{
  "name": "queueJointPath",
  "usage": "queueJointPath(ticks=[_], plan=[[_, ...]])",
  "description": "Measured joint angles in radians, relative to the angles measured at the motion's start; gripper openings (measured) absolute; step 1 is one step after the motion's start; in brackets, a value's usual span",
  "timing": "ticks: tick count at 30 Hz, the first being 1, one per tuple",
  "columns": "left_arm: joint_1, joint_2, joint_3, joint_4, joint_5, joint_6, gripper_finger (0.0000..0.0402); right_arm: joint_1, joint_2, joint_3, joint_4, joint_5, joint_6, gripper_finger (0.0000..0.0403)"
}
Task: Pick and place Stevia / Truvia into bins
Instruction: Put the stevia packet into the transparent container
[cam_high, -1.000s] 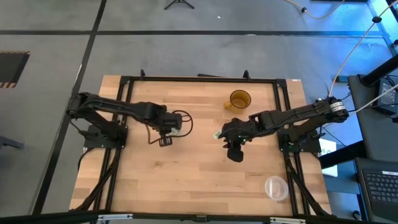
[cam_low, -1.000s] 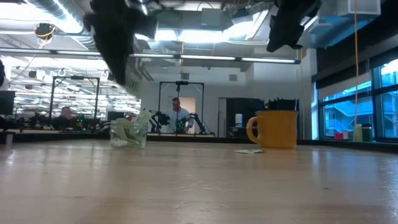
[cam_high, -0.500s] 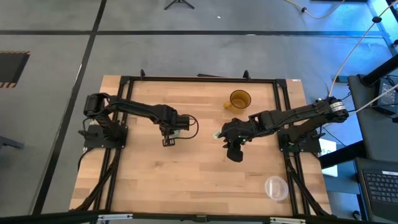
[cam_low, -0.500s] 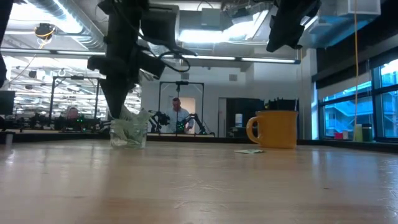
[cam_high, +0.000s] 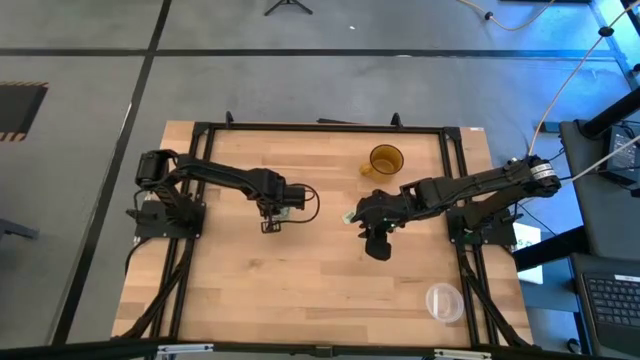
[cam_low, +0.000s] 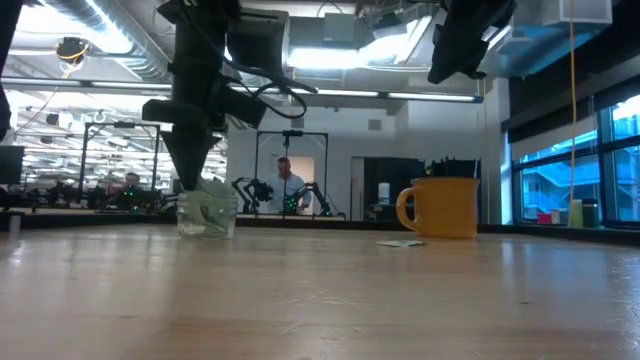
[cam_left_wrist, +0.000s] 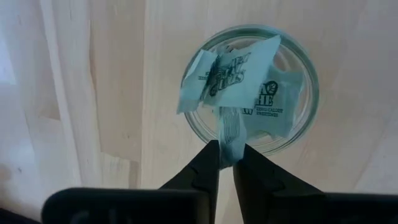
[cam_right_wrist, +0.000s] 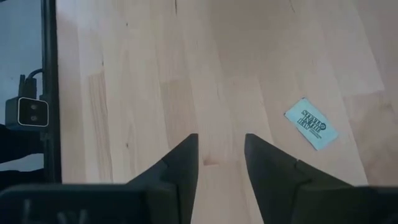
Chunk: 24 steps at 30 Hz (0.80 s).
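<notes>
We see the left gripper (cam_left_wrist: 226, 163) clamped on a white, green-printed paper packet (cam_left_wrist: 231, 134) above the small round clear glass cup (cam_left_wrist: 298, 78); crumpled packets may block it. The right gripper (cam_right_wrist: 221, 152) hovers apart near a flat packet (cam_right_wrist: 311, 123), seemingly clear.

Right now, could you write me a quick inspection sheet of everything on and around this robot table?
Surface: bare wooden table in a black frame.
Job's things: glass cup holds several packets; the left gripper pinches one packet over it; one loose packet lies flat on the wood.
Clutter: amber mug at the far side; clear plastic container near the right front corner.
Grippers: left gripper shut on a packet above the cup; right gripper open, raised over bare wood.
Cables: a loop at the left wrist.
Surroundings: people in the room behind.
</notes>
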Motion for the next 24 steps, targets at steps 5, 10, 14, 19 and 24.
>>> queueJointPath(ticks=[5,10,14,19,24], plan=[[0.000,0.000,0.006,-0.019,0.002,0.000,0.0051,0.000,0.000,0.000,0.000,0.000,0.000,0.0134],[0.000,0.000,0.056,-0.066,0.002,0.000,0.0062,0.000,0.000,0.000,0.003,0.000,-0.002,0.0134],[0.000,0.000,0.119,-0.127,0.001,0.000,0.0075,0.000,0.000,0.000,0.004,-0.001,0.006,0.0134],[-0.010,-0.029,0.211,-0.258,0.002,-0.008,0.0086,-0.020,0.000,0.000,0.007,-0.003,0.046,0.0134],[-0.040,-0.185,0.219,-0.150,0.002,-0.067,0.0088,-0.068,0.000,0.000,0.005,-0.004,0.012,0.0134]])
